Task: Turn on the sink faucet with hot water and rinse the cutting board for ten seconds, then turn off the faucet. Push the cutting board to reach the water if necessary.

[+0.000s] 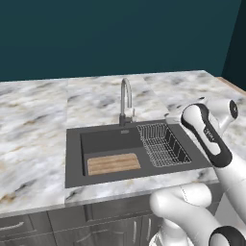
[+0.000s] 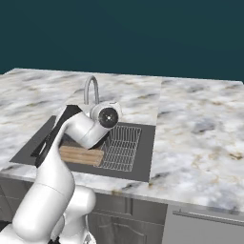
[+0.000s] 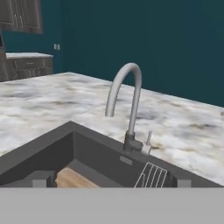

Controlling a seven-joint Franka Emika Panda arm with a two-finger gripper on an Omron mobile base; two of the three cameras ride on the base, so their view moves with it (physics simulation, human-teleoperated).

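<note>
The sink faucet [image 1: 126,98] is a silver gooseneck at the back of the dark grey sink [image 1: 72,158], with its small lever [image 3: 148,138] on the right of its base. The light-brown cutting board [image 1: 114,163] lies flat at the front of the basin, left of the spout's mouth. In the hand view my gripper [image 3: 111,183] is open, its fingertips [image 3: 39,179] wide apart, above the basin's near side and facing the faucet [image 3: 131,100]. Nothing is between the fingers. The board's corner [image 3: 74,179] shows just below. The water is out of view; the spout looks dry.
A wire dish rack [image 1: 163,144] fills the right part of the basin, beside the board. Marble counter [image 1: 33,125] surrounds the sink on all sides. My own arm [image 2: 76,128] hangs over the sink's left half in the right base view. Dark cabinets [image 3: 22,17] stand far off.
</note>
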